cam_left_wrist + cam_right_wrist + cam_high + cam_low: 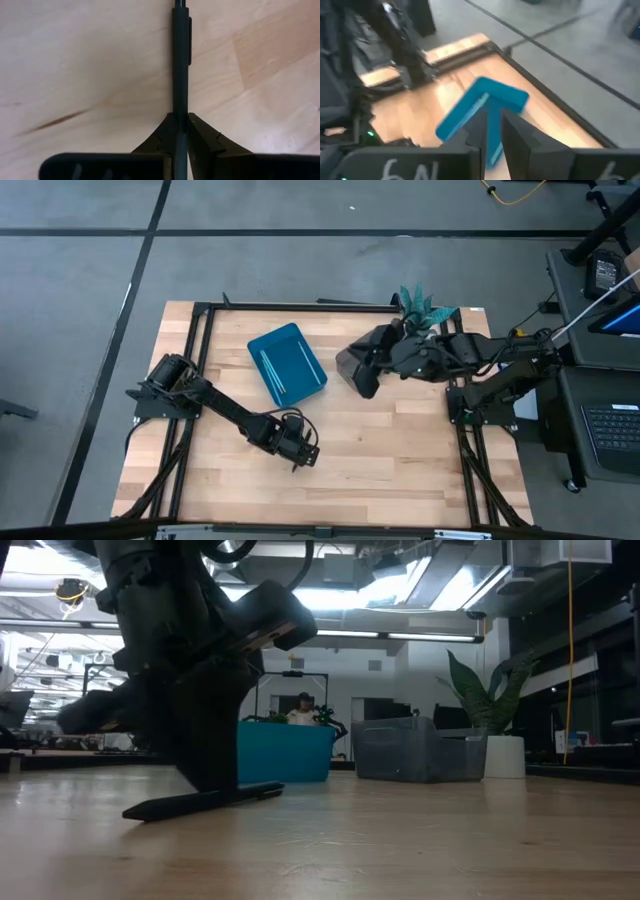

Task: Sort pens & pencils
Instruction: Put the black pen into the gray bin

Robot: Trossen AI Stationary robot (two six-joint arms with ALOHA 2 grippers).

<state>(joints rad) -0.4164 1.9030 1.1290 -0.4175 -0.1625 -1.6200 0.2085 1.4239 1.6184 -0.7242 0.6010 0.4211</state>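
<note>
Lying on the bare wooden table, a black writing stick is pinched near its middle by the left gripper, down near the table's front middle. Light blue sticks rest inside the blue tray further back. Right gripper hovers above the table beside a clear bin, fingers narrow, nothing between them.

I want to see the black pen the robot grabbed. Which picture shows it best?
The left wrist view: the black pen fills it, pinched by the left gripper. The low view shows it sideways on the table; the high view barely; the right wrist view doesn't.
</note>
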